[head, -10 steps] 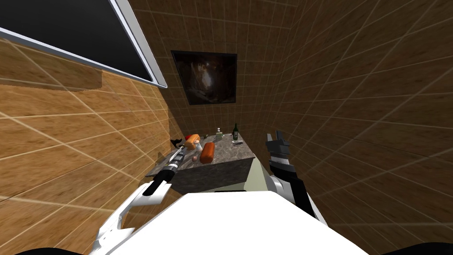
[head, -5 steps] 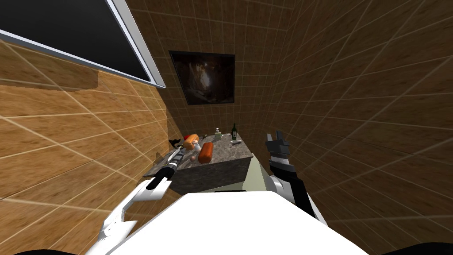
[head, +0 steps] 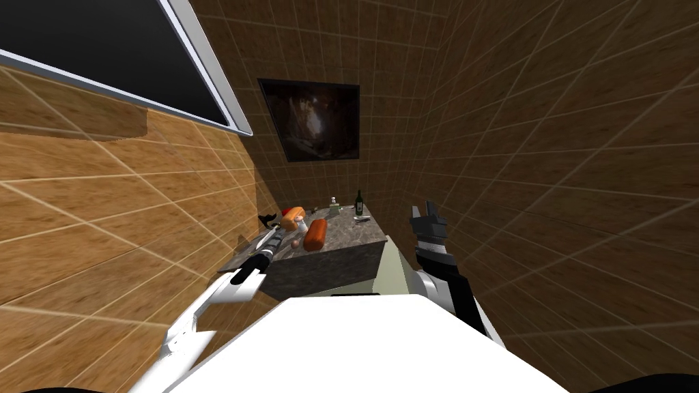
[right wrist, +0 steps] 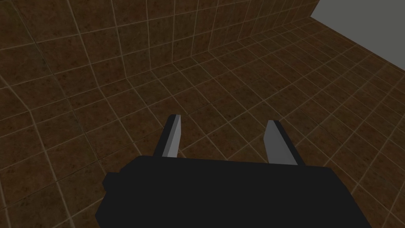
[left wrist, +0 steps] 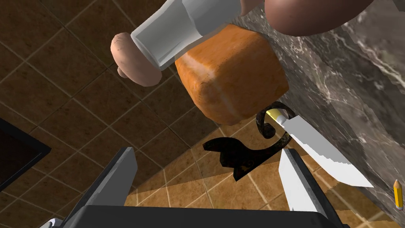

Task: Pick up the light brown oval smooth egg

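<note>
The egg [head: 296, 242] is a small light brown oval on the near left part of the dark marble table [head: 355, 235]. In the left wrist view the egg [left wrist: 312, 16] lies on the marble beyond my fingertips, off to one side of them. My left gripper [head: 278, 230] reaches over the table's left edge, just left of the egg. That same left gripper [left wrist: 207, 174] is open, with nothing between its fingers [left wrist: 118, 178]. My right gripper [head: 423, 210] is raised to the right of the table, and this right gripper [right wrist: 225, 134] is open and empty.
Close around the egg are a clear glass jar [left wrist: 178, 27] with a pinkish cap, an orange-brown loaf [left wrist: 231, 83], a white-bladed knife [left wrist: 324, 152], a black scroll bracket [left wrist: 245, 154] and a pencil [left wrist: 397, 194]. An orange sausage [head: 315, 234] and a dark bottle [head: 359, 202] also stand on the table.
My head view has drifted slightly, sliding the table a little to the left. The left arm has stretched a bit further over the table's left edge. The right arm is unchanged.
</note>
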{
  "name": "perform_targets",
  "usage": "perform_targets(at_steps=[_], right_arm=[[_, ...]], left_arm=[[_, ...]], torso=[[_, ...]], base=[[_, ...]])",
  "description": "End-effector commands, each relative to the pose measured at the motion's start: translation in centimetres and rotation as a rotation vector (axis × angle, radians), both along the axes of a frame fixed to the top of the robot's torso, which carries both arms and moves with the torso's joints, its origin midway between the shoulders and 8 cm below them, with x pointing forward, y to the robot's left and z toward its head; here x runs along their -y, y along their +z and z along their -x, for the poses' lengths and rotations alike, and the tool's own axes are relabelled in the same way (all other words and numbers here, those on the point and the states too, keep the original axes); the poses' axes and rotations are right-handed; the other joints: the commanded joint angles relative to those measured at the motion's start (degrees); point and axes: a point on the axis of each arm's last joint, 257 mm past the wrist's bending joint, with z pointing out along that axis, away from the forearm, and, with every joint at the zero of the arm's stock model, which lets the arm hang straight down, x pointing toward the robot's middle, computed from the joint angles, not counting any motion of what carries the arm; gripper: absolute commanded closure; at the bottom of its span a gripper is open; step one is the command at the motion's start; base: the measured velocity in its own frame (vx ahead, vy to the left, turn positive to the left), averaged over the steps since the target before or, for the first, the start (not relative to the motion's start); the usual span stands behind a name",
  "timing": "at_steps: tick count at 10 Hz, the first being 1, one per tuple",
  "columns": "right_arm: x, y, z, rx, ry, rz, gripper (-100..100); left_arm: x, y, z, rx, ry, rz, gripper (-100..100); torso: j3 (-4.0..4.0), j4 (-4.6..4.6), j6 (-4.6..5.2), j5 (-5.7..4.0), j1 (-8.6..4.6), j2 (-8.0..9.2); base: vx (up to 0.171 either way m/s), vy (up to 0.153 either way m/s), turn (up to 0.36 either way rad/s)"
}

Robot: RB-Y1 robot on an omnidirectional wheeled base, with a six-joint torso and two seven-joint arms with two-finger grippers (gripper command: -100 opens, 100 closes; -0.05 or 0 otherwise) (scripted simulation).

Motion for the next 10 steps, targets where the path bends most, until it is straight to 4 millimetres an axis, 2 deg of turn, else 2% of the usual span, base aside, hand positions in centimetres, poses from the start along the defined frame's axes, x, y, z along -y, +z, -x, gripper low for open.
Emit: perform_targets(at_steps=[1, 10], right_arm=[[0.0, 0.0, 0.0, 0.0, 0.0, 0.0, 0], [0.0, 0.0, 0.0, 0.0, 0.0, 0.0, 0]], left_arm=[[-0.7, -0.5, -0.1, -0.032, 0.026, 0.003, -100], [-3.2, -4.1, 0.0, -0.199, 0.144, 0.045, -100]], torso=[[0.0, 0.0, 0.0, 0.0, 0.0, 0.0], [-0.02, -0.01, 0.0, -0.01, -0.04, -0.03]], base=[[-0.01, -0.049, -0.018], [-0.006, -0.053, -0.018]])
